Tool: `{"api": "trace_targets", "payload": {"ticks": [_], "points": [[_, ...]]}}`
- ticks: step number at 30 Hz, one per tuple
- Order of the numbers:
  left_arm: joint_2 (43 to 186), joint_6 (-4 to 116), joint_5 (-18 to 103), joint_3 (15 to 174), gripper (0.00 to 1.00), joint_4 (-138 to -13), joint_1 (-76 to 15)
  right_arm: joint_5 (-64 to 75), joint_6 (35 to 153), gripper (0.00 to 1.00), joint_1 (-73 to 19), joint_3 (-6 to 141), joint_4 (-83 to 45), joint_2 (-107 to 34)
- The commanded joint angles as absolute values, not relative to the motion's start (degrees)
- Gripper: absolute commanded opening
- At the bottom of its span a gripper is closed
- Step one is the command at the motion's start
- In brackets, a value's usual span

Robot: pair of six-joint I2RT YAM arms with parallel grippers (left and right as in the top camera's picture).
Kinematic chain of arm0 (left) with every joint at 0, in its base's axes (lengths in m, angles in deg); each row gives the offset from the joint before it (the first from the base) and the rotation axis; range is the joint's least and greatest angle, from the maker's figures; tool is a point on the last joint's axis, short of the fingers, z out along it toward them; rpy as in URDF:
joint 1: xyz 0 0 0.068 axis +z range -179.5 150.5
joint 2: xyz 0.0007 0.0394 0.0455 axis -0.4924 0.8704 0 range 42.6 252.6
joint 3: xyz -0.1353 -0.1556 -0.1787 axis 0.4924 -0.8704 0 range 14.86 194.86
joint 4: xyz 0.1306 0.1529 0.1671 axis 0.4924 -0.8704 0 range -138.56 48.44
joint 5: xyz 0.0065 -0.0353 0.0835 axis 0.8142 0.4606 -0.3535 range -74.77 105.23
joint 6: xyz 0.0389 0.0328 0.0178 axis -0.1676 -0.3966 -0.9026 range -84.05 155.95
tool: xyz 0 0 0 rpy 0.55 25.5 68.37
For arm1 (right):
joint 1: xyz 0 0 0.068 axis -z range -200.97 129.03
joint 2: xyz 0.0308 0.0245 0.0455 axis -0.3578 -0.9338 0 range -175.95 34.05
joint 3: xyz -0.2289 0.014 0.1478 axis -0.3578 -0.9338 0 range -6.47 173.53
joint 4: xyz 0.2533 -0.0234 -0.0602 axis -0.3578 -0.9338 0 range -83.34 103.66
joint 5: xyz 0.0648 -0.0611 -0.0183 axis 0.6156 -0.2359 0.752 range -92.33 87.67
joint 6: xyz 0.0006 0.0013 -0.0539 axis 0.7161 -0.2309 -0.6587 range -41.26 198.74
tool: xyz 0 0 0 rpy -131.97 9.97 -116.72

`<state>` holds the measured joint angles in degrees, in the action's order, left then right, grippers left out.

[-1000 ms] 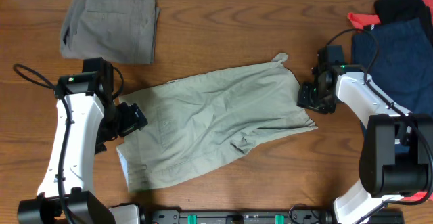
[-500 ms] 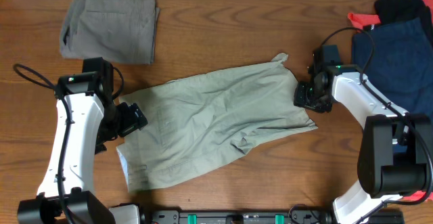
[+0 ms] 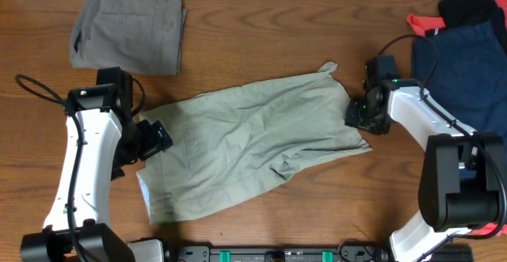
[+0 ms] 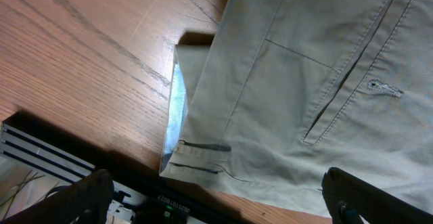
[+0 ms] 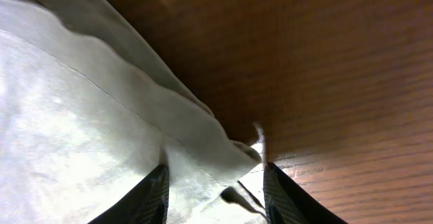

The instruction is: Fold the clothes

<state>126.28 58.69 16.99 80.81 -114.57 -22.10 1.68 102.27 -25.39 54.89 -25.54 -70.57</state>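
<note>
Overhead: three pairs of shorts lie on the table (image 3: 261,40). One khaki pair (image 3: 253,155) is spread flat at centre, one grey pair (image 3: 131,28) is folded at the far left corner, and one navy pair (image 3: 459,60) is at the far right. The left gripper (image 3: 152,138) is at the khaki pair's left edge and the right gripper (image 3: 363,113) at its right edge. Left wrist: two fingers (image 4: 81,200) stand wide apart and hold nothing, above the waistband. Right wrist: two fingers (image 5: 154,197) are partly apart with the khaki hem between them; whether they pinch it cannot be determined.
</note>
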Motion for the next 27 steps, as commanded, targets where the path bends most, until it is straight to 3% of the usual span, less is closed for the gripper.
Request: {"api": "trace_targets", "payload": {"ticks": [1, 4, 9, 12, 21, 27], "points": [[126.1, 59.2, 17.4, 80.7, 0.99, -114.6, -21.8, 1.0, 103.6, 0.43, -26.3, 53.6, -24.8, -71.1], [126.1, 59.2, 17.4, 80.7, 0.99, -114.6, -21.8, 1.0, 103.6, 0.41, -26.3, 53.6, -24.5, -71.1], [126.1, 59.2, 17.4, 80.7, 0.99, -114.6, -21.8, 0.9, 103.6, 0.21, -26.2, 53.6, -23.7, -71.1], [126.1, 59.2, 17.4, 80.7, 0.99, -114.6, -21.8, 0.9, 103.6, 0.14, -26.2, 53.8, -23.4, -71.1], [126.1, 59.2, 17.4, 80.8, 0.99, -114.6, -21.8, 0.9, 103.6, 0.01, -24.2, 60.1, -30.0, -71.1], [126.1, 59.2, 18.5, 80.8, 0.99, -114.7, -21.8, 0.9, 103.5, 0.01, -22.2, 71.0, -43.1, -71.1]]}}
